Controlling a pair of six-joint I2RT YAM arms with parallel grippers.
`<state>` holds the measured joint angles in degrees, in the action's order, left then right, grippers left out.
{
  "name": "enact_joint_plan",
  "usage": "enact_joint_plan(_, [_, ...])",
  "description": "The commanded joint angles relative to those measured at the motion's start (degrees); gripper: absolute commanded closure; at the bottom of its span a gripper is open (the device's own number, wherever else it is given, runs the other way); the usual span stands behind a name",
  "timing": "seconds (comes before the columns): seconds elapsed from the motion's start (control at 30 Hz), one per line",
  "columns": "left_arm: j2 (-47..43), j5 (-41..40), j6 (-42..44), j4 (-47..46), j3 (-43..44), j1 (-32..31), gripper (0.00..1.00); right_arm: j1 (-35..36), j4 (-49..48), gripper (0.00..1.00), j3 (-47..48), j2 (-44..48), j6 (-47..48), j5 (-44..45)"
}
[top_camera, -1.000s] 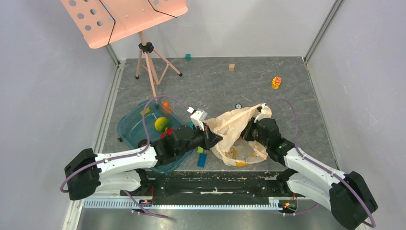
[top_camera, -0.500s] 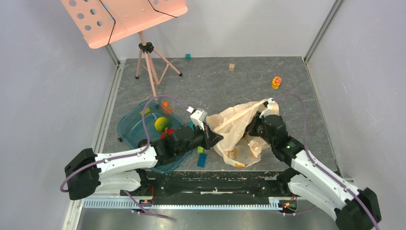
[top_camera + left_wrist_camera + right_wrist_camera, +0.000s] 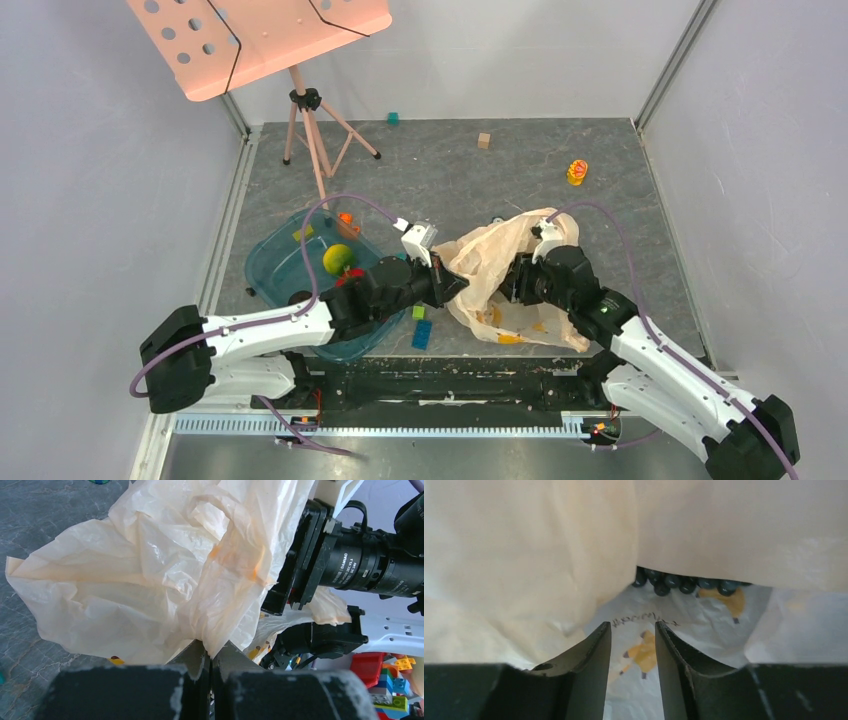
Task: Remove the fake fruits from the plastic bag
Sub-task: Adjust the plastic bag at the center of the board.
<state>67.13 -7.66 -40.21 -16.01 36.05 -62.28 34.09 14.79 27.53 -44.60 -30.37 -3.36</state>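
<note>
The plastic bag (image 3: 490, 258) is a crinkly peach-beige heap at the table's near middle. My left gripper (image 3: 452, 285) is shut on a fold of its left edge; in the left wrist view the plastic bag (image 3: 150, 570) rises out of the pinched left gripper (image 3: 211, 652). My right gripper (image 3: 633, 627) is inside the bag, jaws apart with only printed plastic between them. Of the fake fruits, a bunch of dark grapes (image 3: 684, 582) lies just beyond the fingertips under a fold. From above, the right gripper's tips are hidden by the bag.
A teal tray (image 3: 272, 268) holding a green-yellow ball (image 3: 338, 258) and small blocks sits left of the bag. A blue block (image 3: 422, 334) and a green block (image 3: 418, 313) lie by the left arm. A music stand (image 3: 305, 110), a yellow toy (image 3: 577, 171) and a wooden block (image 3: 484, 140) stand farther back.
My right gripper has moved slightly within the bag's mouth and its jaws have parted. The left gripper keeps its pinch on the bag.
</note>
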Motion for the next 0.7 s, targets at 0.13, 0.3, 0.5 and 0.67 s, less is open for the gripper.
enact_joint_plan(0.13, [-1.33,-3.36,-1.01,0.42,1.40,-0.28,0.98,0.11,7.78,0.58,2.39,2.88,10.46,-8.02])
enact_joint_plan(0.3, [-0.95,-3.28,-1.36,0.51,1.33,-0.29,0.98,0.12,7.27,0.58,7.19,6.40,12.98,-15.83])
enact_joint_plan(0.5, [-0.76,-3.41,-1.64,0.48,1.10,-0.25,0.98,0.15,8.23,0.49,13.67,7.84,14.06,-21.69])
enact_joint_plan(0.67, [-1.04,-3.94,-2.05,0.30,0.61,-0.30,0.98,0.18,9.09,0.57,14.86,8.34,12.19,-21.94])
